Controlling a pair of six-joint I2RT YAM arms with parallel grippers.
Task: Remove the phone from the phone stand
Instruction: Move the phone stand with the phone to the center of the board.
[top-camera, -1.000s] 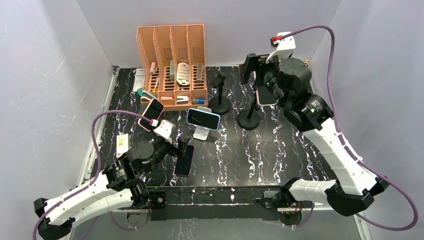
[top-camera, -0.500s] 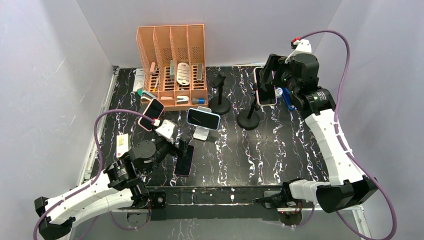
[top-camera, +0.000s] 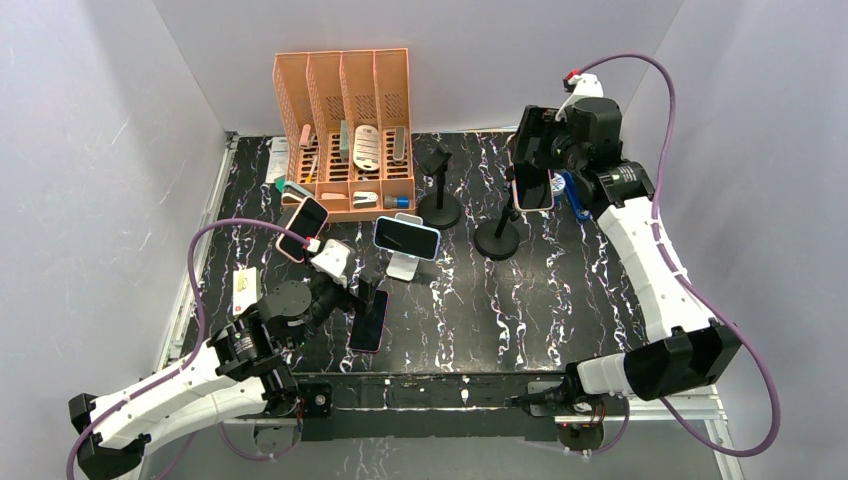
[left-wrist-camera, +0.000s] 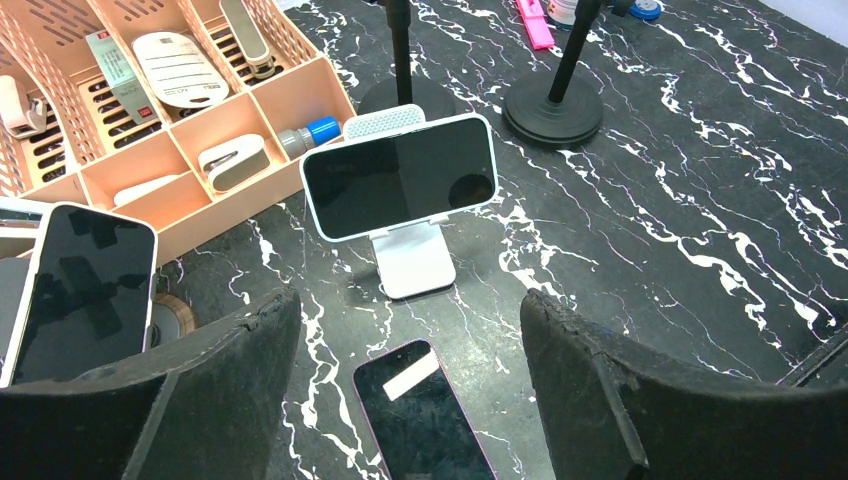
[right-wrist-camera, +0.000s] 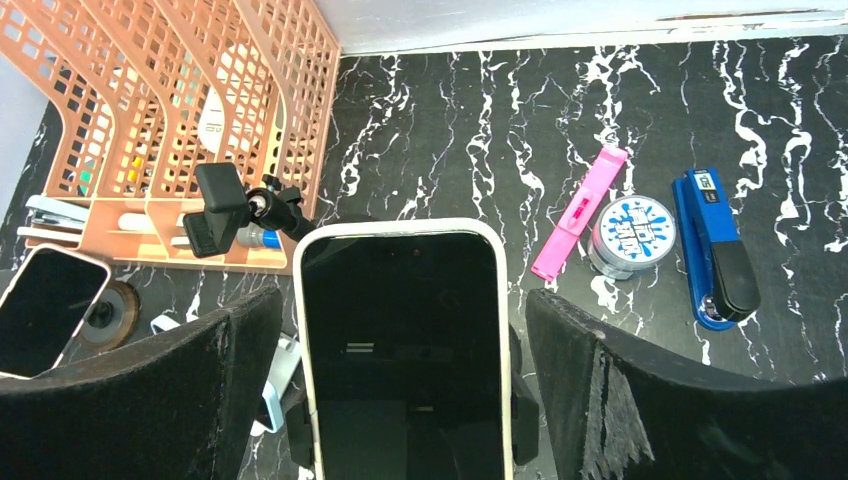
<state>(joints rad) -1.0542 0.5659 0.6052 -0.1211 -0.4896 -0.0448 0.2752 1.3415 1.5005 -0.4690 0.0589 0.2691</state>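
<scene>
The black counter (top-camera: 560, 290), veined with white marbling, carries an orange mesh organiser (top-camera: 345, 130) at its far left. Just in front of the organiser stands the white phone stand (left-wrist-camera: 412, 262). Further forward of the organiser, a dark phone (top-camera: 369, 320) lies flat, screen up. Right of the organiser stand two black pole mounts on round bases (top-camera: 439, 210) (top-camera: 497, 240). Well to its right lie a pink marker (right-wrist-camera: 580, 212), a round tin (right-wrist-camera: 628, 235) and a blue stapler (right-wrist-camera: 718, 262).

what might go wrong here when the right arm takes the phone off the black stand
1. The right pincer stands open on either side of the phone; a pull may tip its slim black stand.
2. If the grip slips, the phone could fall onto the blue stapler or round tin nearby.
</scene>
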